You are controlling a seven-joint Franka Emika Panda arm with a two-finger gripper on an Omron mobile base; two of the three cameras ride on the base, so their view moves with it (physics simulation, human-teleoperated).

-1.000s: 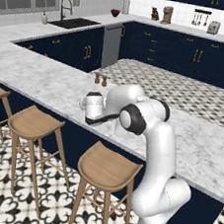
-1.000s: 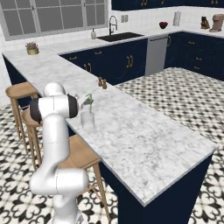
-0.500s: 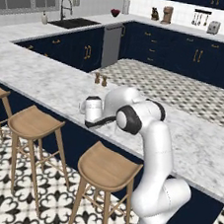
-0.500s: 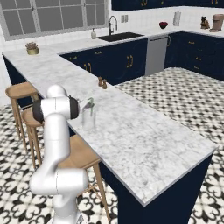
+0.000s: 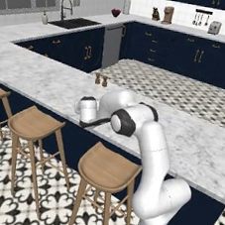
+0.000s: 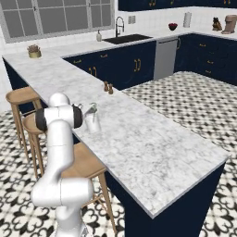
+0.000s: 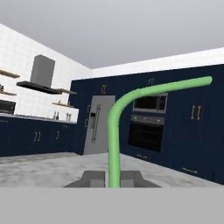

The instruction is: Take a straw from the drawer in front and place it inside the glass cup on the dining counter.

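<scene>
The arm has swung a little further left along the counter (image 6: 139,139) since a moment ago, the hand now low at its near edge. The gripper (image 7: 112,178) is pinched narrow on the straw (image 7: 114,140), which rises from between the fingertips and bends off to one side. The cup (image 6: 92,121) is tilted on the marble, the straw's green top right at its mouth.
</scene>
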